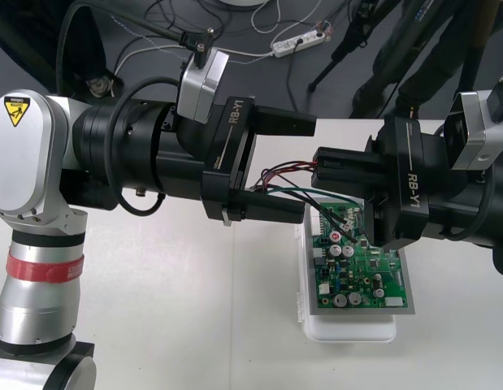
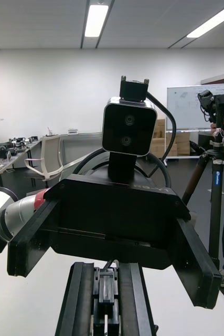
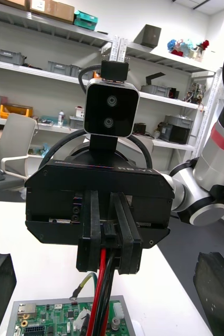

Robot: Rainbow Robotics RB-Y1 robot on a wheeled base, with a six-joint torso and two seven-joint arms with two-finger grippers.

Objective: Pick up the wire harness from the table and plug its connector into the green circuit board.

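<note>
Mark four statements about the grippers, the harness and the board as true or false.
1. The right gripper is shut on the wire harness. True.
2. The left gripper is shut. False: its fingers stand far apart.
3. The green circuit board sits on a white base. True.
4. The harness's wires are all white. False: red, black and green wires show.
</note>
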